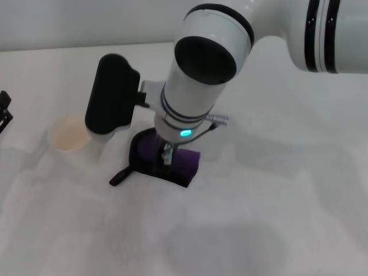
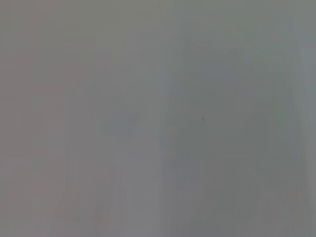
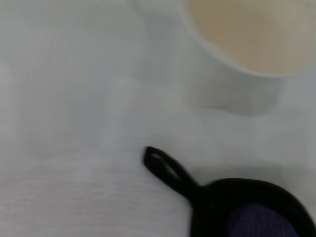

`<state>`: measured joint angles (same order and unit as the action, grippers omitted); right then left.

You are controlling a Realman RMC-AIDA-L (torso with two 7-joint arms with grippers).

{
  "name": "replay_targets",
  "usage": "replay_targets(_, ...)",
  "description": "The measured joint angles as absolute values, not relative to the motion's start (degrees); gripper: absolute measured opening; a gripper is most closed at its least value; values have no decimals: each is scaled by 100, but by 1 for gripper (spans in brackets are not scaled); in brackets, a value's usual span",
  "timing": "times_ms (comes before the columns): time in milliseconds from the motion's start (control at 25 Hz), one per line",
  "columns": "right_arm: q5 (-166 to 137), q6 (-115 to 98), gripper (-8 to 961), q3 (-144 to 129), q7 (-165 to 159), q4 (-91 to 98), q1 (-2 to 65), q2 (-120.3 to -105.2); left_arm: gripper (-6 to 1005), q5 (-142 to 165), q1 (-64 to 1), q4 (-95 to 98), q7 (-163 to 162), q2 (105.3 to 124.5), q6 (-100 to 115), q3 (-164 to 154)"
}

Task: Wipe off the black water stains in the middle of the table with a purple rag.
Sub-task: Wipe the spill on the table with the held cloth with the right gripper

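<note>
We begin with the table (image 1: 299, 190), a wide white top with faint grey smudges that fills the head view. Over it, our right arm (image 1: 201, 75) comes in from two o'clock and hangs down near the middle of the picture. Its wrist hides the right gripper (image 1: 167, 154), which stands directly on the purple rag (image 1: 185, 162). We cannot tell whether the fingers are spread or closed on the cloth, because the arm covers them.

The rag lies a little toward seven o'clock from the middle of the table, with its black edging visible and its short black loop (image 1: 119, 176) pointing to eight o'clock. In the right wrist view the same loop (image 3: 165, 168) lies flat on the white surface. A paper cup (image 1: 69, 138) stands near the rag, at about nine o'clock from it.

We do not see the black water stains anywhere; perhaps they are under the rag or the arm. The left gripper (image 1: 4, 112) shows only as a dark part at the nine o'clock edge, parked.

We judge that the step in hand is either gripping the rag or pressing it down to wipe. The next move calls for a firm hold, downward pressure, and strokes that avoid the cup.
</note>
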<state>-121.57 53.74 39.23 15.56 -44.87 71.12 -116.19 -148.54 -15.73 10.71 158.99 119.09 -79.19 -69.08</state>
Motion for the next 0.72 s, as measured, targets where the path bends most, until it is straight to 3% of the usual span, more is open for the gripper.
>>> replay_targets(720,-10291,5961,75,3916,2797,-5059,6920,-11619,884,-14857,-1566,1073,15911,11909,-7961,-6908)
